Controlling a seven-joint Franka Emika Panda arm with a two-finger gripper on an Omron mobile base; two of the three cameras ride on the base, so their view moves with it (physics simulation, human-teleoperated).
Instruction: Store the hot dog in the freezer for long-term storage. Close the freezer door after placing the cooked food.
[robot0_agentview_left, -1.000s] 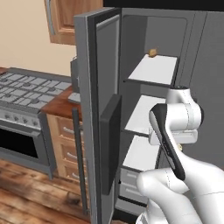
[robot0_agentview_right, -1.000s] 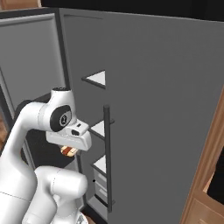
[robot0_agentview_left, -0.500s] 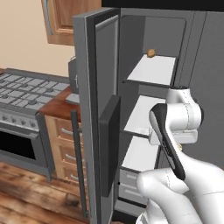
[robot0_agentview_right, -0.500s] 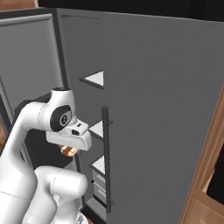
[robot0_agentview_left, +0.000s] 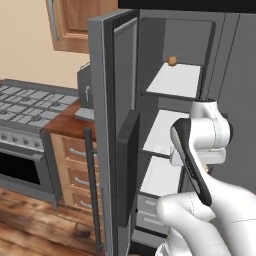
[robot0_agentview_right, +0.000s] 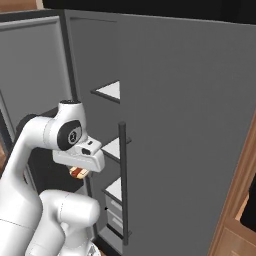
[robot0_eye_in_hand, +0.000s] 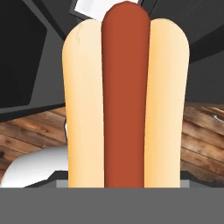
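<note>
The hot dog (robot0_eye_in_hand: 127, 100), a tan bun with a red-orange sausage, stands close in front of the hand camera and hides the fingertips. In the right base view the hot dog (robot0_agentview_right: 76, 173) hangs under the white hand, with my gripper (robot0_agentview_right: 79, 169) shut on it. The hand is level with the middle shelves, just outside the open freezer (robot0_agentview_left: 172, 82). The freezer door (robot0_agentview_left: 107, 100) stands swung out to the left, its black dispenser panel (robot0_agentview_left: 129, 150) edge-on. In the left base view my own arm hides the hot dog.
A small round brown lump (robot0_agentview_left: 173, 60) lies on the top shelf. Grey drawers (robot0_agentview_left: 150, 212) sit at the freezer's bottom. The plain grey door (robot0_agentview_right: 185, 125) with its bar handle (robot0_agentview_right: 122, 190) is right of the hand. A stove (robot0_agentview_left: 25, 107) and wooden cabinets (robot0_agentview_left: 70, 150) lie left.
The right base view has shifted very slightly. The arm and the hot dog keep almost the same pose before the freezer.
</note>
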